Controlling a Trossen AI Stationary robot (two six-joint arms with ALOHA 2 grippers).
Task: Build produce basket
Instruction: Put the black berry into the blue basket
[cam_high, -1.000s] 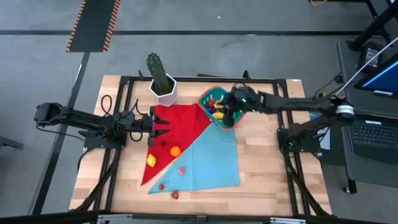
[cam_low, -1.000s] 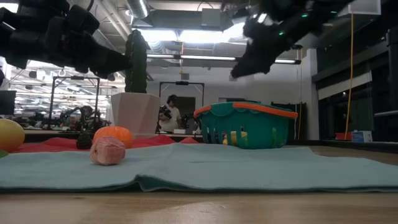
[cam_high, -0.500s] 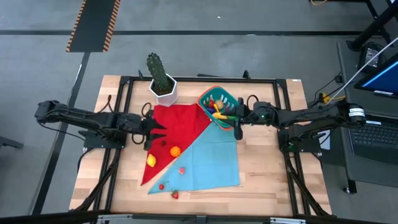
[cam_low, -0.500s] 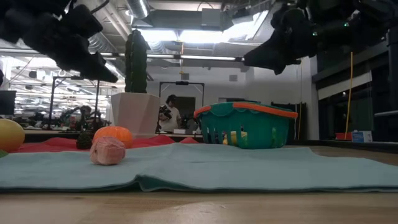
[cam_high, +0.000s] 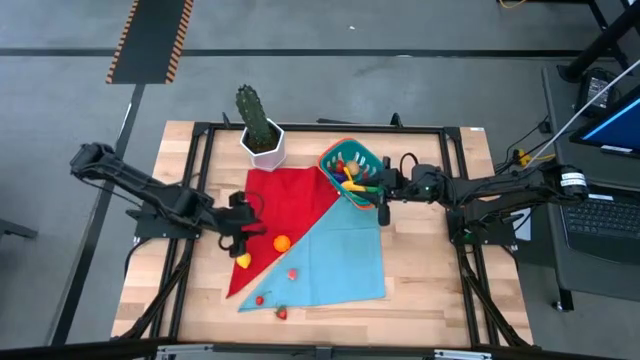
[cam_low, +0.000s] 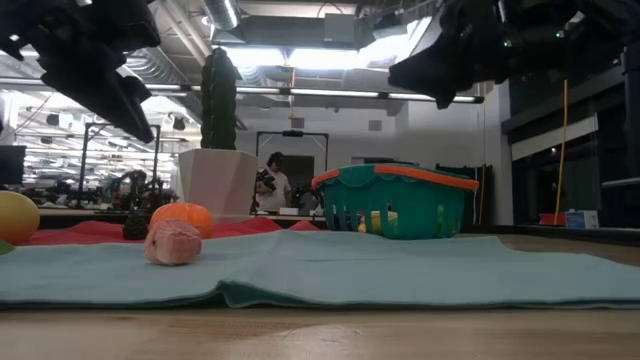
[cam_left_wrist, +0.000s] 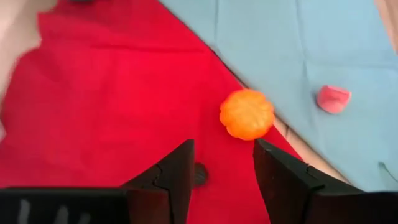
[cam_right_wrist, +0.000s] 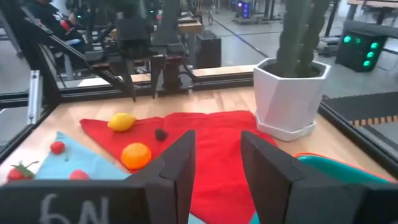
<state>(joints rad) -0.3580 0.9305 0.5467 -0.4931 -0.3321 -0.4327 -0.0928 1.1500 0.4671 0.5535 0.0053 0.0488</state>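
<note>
Wooden table (cam_high: 420, 290) seen from above, with a red cloth (cam_high: 285, 205) and a teal cloth (cam_high: 340, 255) meeting along a diagonal; basket (cam_high: 350, 170) at the far edge of the cloths, right of centre, already holding several pieces of produce (yellow and orange ones show over its rim); white pot with cactus (cam_high: 260, 130) to its left, apart from it. Left gripper (cam_high: 247, 228) above the red cloth's left part, fingers (cam_left_wrist: 168, 177) parted with nothing between them; orange (cam_high: 282, 241) just right of it on the red cloth near the seam; lemon (cam_high: 243, 259) nearer, at the cloth's left edge; a small dark berry (cam_left_wrist: 199, 174) lies under the gripper. Pink piece (cam_high: 292, 272) on the teal cloth; red berries (cam_high: 282, 313) at the near edge. Right gripper (cam_high: 383, 190) just right of the basket, above the table, fingers (cam_right_wrist: 180, 168) apart and empty.
</note>
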